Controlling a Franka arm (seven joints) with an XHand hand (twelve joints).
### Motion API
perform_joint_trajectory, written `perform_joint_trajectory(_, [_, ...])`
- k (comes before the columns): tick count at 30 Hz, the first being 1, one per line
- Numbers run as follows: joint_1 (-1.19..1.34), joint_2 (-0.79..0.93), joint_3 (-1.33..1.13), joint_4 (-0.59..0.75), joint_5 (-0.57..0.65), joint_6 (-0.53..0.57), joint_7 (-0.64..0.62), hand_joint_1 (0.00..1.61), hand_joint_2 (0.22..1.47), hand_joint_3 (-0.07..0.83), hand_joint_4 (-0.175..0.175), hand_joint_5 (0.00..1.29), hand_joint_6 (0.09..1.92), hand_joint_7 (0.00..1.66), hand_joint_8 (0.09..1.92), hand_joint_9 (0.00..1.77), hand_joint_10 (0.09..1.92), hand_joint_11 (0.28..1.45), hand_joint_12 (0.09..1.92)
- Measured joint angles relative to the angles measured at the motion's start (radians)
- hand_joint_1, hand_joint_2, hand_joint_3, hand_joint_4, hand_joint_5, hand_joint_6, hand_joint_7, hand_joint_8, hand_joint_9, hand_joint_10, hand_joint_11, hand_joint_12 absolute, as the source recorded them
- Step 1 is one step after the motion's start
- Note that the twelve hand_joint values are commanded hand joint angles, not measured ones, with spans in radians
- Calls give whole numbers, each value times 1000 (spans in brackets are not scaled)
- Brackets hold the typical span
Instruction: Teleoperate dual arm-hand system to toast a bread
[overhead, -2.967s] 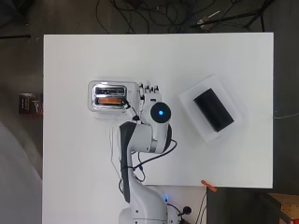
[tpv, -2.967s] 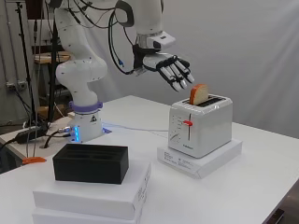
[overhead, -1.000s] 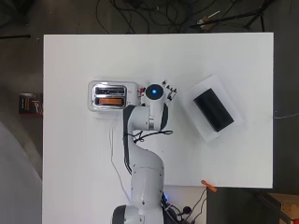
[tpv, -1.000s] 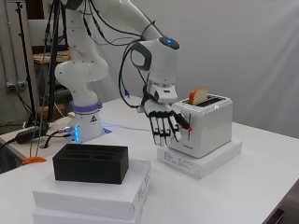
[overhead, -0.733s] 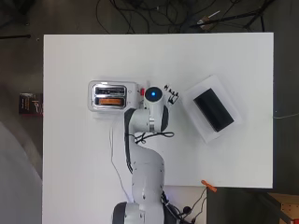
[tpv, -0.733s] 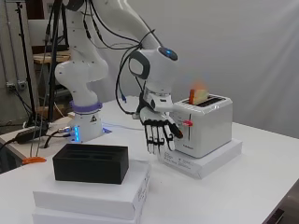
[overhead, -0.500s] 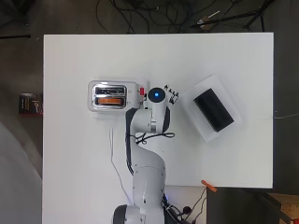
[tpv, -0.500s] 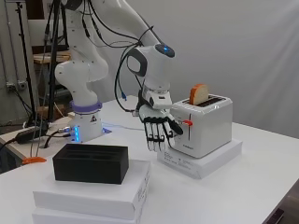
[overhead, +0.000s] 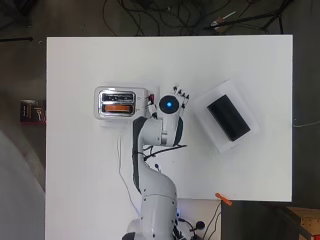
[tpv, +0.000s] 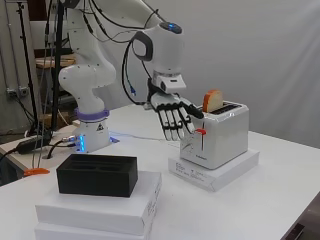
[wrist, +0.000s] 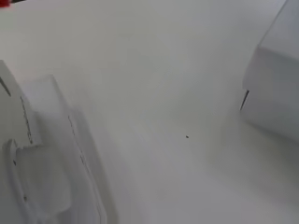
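A slice of bread (tpv: 214, 101) stands upright in one slot of a white toaster (tpv: 216, 134), poking above the top. The toaster's long axis runs across the counter (overhead: 80, 175), on a flat white box (tpv: 215, 169) near its middle. The hand (tpv: 172, 115) hovers beside the toaster's red lever (tpv: 200, 131), fingers spread and hanging down, holding nothing.

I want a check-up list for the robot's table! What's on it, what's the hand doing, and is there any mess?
Surface: white table, bare between items.
Job's things: white toaster on a flat white box; bread slice sticking up from one slot; red lever up.
Clutter: black block on stacked white boxes.
Hand: hand open, fingers straight, pointing down beside the toaster's lever end, holding nothing.
Cables: black cables along the arm; more on the floor.
Surroundings: orange object at the table edge.
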Motion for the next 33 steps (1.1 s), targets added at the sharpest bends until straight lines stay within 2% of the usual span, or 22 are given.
perform_joint_trajectory(5, [0,28,4,-37,22,48,-7,48,799,-15,-43,206,87,509,87,580,87,517,87])
perform_joint_trajectory(13, [-4,51,-11,-31,-5,47,41,0,828,1,-30,213,87,498,87,585,87,524,87])
perform_joint_trajectory(20, [-29,71,3,-17,-1,34,52,0,831,1,-34,215,87,513,87,598,87,514,87])
perform_joint_trajectory(26, [-52,114,34,-31,-7,67,54,0,820,-3,-61,151,87,491,87,576,87,500,87])
perform_joint_trajectory(30, [-49,118,48,-63,-23,96,53,39,823,-1,-85,65,87,357,87,428,87,448,87])
perform_joint_trajectory(33, [-50,130,42,-110,-34,143,39,66,825,0,-90,72,87,333,87,386,87,423,87])
